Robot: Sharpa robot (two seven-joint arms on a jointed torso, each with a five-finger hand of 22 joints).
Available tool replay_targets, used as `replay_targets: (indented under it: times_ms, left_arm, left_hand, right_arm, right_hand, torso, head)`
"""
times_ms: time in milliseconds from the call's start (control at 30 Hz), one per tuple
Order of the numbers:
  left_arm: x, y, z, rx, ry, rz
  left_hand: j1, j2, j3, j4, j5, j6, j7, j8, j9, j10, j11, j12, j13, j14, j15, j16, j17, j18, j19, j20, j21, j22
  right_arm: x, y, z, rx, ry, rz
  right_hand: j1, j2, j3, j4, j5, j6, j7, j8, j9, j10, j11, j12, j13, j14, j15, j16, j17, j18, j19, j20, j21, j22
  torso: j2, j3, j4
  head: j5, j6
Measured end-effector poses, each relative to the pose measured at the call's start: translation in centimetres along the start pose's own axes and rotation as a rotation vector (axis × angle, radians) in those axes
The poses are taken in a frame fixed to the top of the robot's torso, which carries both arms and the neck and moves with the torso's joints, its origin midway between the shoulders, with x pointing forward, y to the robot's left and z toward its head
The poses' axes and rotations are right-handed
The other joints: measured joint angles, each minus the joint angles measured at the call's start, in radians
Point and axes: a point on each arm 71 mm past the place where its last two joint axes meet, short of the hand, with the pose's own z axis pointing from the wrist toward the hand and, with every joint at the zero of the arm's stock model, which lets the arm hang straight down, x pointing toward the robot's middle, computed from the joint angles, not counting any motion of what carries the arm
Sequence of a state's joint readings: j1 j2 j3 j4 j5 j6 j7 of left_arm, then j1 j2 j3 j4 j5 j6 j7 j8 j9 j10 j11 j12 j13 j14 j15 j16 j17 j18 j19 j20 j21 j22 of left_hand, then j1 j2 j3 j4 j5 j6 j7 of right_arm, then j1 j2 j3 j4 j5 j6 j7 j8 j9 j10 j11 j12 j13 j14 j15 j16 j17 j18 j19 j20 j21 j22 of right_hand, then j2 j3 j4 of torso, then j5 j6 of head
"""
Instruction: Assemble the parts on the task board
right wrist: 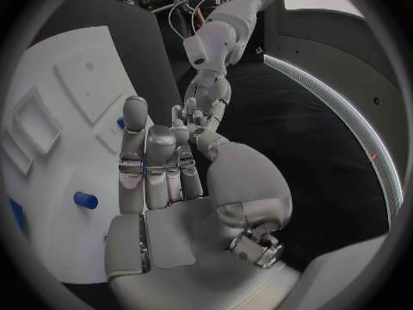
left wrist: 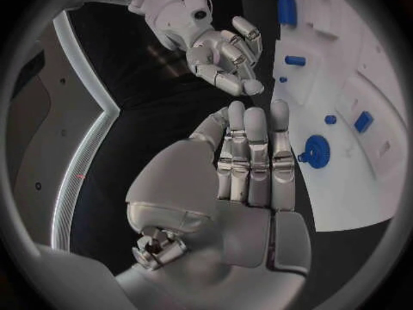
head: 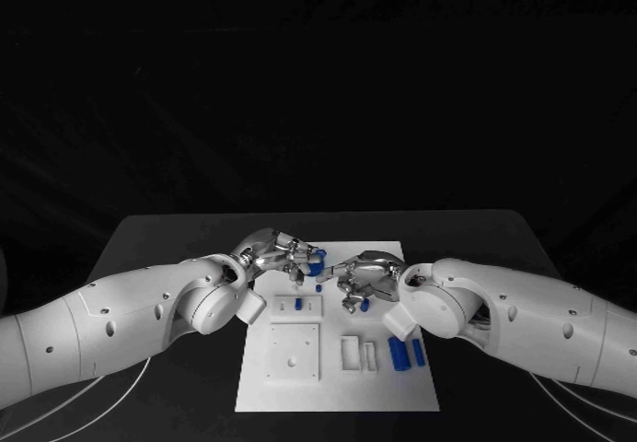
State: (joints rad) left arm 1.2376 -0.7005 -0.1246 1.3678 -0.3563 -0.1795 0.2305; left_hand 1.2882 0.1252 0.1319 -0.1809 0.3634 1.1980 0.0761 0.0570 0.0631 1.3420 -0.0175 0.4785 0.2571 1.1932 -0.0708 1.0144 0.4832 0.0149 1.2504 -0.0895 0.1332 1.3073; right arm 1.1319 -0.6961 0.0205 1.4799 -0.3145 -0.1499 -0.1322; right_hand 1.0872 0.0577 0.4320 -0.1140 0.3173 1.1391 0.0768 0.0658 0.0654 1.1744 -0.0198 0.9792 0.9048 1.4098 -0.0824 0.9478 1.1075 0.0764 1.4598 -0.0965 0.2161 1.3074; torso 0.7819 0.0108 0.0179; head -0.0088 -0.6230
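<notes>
Black counter (head: 173,239) carries the white task board (head: 339,387) at its middle, long side running away from the robot; both hands hover over the board's far end, close together but apart. Left hand (head: 282,257) sits above the far left corner, and its own wrist camera shows its fingers (left wrist: 254,151) straight, side by side and released, with nothing between them; a blue round part (left wrist: 316,151) with a short stub stands on the board just beyond the fingertips. Right hand (head: 364,279) hangs a little nearer the robot, fingers (right wrist: 155,165) likewise extended and empty; a small blue peg (right wrist: 85,200) lies on the board beside them. Nearer the robot, two blue bars (head: 406,353) lie side by side by the board's right edge, next to a pair of white slotted blocks (head: 358,354) and a raised white square plate (head: 294,350); a small blue pin (head: 300,303) stands mid-board between the hands.

Judging by their look, the blue parts are small, rigid moulded pieces, light and smooth, so likely to slip or roll if pushed; nothing suggests they are fragile. The round part would best be pinched across its rim or by its stub; the peg and bars across their short width, near the middle, so they stay level when lifted. Assembly appears barely begun, since most parts lie loose.
</notes>
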Motion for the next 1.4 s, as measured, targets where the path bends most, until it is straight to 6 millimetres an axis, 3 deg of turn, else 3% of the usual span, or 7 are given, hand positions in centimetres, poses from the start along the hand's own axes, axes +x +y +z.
replay_targets:
  times_ms: [167,433,600,833,1400]
  left_arm:
    - [-0.2,0.1,-0.2,0.008,0.000,0.022]
    - [-0.4,0.2,-0.4,0.014,-0.001,0.044]
    - [-0.6,0.3,-0.6,0.015,-0.002,0.053]
    - [-0.8,0.4,-0.7,0.013,-0.005,0.060]
    - [-0.7,0.5,-0.8,0.013,0.007,0.062]
  left_hand:
    - [0.001,0.001,0.000,0.000,0.003,0.000,0.000,0.002,0.000,0.000,0.000,0.000,0.000,0.000,0.000,0.001,0.000,0.000,0.000,0.000,0.000,0.000]
    - [0.003,0.002,-0.002,-0.001,0.003,0.001,0.001,0.003,0.000,0.000,0.000,0.000,0.000,0.000,0.000,0.004,0.001,0.000,0.000,0.000,0.000,0.001]
    - [0.003,0.002,-0.002,-0.007,0.003,0.001,0.001,0.004,0.000,0.000,0.000,-0.004,0.000,0.000,0.000,0.004,0.001,0.000,0.000,0.000,0.007,0.001]
    - [0.003,0.002,-0.002,-0.007,0.003,0.001,0.001,0.004,0.000,0.000,0.000,-0.004,0.000,0.000,0.000,0.004,0.002,0.000,0.000,0.000,0.007,0.001]
    - [-0.001,0.005,-0.003,-0.008,0.005,0.001,0.001,0.000,0.000,0.000,0.000,-0.004,0.000,0.000,0.000,0.003,0.002,0.000,0.000,0.000,0.007,0.000]
  right_arm:
    - [-0.2,0.1,-0.1,-0.021,0.005,0.024]
    - [-0.6,0.2,-0.5,-0.053,-0.009,0.034]
    - [-0.9,0.2,-0.7,-0.076,-0.032,0.037]
    - [-1.4,0.3,-0.9,-0.107,-0.072,0.036]
    - [-1.8,0.5,-0.7,-0.134,-0.134,-0.001]
  right_hand:
    - [-0.011,-0.005,0.077,-0.040,0.000,0.000,0.000,0.000,0.000,0.002,0.002,0.000,0.009,0.004,0.003,0.004,0.006,0.000,-0.004,-0.004,0.022,0.000]
    - [0.000,-0.016,0.081,-0.096,0.042,-0.004,0.004,0.000,0.000,0.011,0.004,0.015,0.026,0.009,0.002,0.014,0.018,0.000,-0.004,-0.004,0.066,0.000]
    - [0.005,-0.021,0.118,-0.138,0.093,-0.013,0.012,0.000,0.000,0.020,0.002,0.027,0.045,0.014,0.000,0.028,0.033,0.000,-0.008,-0.008,0.117,0.000]
    - [0.005,-0.021,0.167,-0.147,0.093,-0.016,0.016,0.000,0.000,0.022,0.004,0.027,0.055,0.014,0.000,0.028,0.040,0.000,-0.034,-0.005,0.175,0.000]
    - [0.009,-0.025,0.173,-0.147,0.074,-0.016,0.016,0.000,0.000,0.022,0.004,0.027,0.056,0.014,0.000,0.028,0.041,0.000,-0.034,-0.005,0.185,0.000]
  torso:
    - [0.000,0.0002,0.0004]
    - [0.000,-0.0006,0.0011]
    - [0.000,-0.0007,0.0008]
    - [0.000,-0.0008,0.0011]
    - [0.000,-0.0015,0.0007]
  head:
    - [-0.002,-0.001]
    - [-0.001,-0.002]
    - [0.000,-0.003]
    - [0.000,-0.003]
    - [0.001,-0.007]
